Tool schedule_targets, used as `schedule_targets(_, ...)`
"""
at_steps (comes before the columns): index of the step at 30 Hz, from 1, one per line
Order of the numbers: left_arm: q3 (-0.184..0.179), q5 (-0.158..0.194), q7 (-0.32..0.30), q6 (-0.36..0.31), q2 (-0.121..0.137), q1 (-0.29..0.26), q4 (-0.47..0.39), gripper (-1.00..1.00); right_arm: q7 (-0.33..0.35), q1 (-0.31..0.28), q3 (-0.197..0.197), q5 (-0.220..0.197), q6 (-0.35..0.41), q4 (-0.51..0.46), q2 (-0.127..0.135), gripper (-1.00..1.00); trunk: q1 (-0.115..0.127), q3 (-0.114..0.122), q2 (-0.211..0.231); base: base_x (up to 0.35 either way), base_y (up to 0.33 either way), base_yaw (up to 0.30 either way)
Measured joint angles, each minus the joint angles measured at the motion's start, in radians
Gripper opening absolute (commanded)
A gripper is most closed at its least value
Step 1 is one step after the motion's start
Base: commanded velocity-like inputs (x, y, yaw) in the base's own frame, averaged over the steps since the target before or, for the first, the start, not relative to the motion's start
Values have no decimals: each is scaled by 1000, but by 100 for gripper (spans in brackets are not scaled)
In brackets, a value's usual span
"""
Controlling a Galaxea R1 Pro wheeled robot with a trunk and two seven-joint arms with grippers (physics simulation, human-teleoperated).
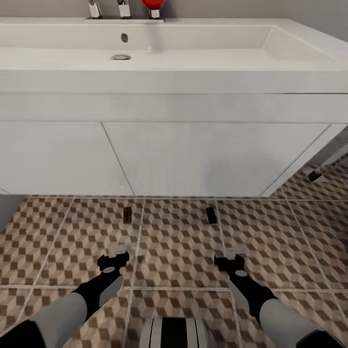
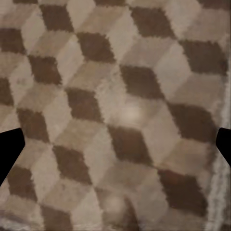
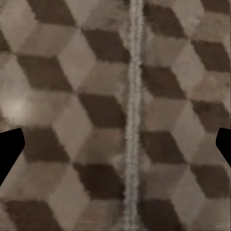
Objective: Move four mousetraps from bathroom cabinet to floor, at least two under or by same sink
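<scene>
Two mousetraps lie flat on the bathroom floor just in front of the white vanity, one on the left and one on the right; both look small and dark from here. A third mousetrap lies further right, beside the vanity's end. Above them is the bathroom sink. My left gripper hangs low over the tiles short of the left trap, open and empty. My right gripper is open and empty short of the right trap. Wrist views show bare tile between spread fingers.
The two-door vanity blocks the way ahead, with a gap beneath it. Chrome faucet parts and a red object stand at the basin's back edge. My base is at the bottom. A grey wall corner is at left.
</scene>
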State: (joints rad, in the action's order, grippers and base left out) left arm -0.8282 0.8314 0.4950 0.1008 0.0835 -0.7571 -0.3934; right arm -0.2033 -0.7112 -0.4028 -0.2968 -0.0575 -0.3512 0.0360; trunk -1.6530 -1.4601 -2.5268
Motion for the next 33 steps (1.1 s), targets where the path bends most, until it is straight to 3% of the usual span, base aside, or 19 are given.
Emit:
schedule_targets(16, 0, 0, 0, 0, -1, 0, 2, 100, 0, 0, 0, -1, 0, 0, 0, 100, 0, 0, 0, -321, 0, 0)
schedule_targets(33, 0, 0, 0, 0, -4, 0, 3, 100, 0, 0, 0, 0, 0, 0, 0, 100, 1, 0, 0, -37, 0, 0)
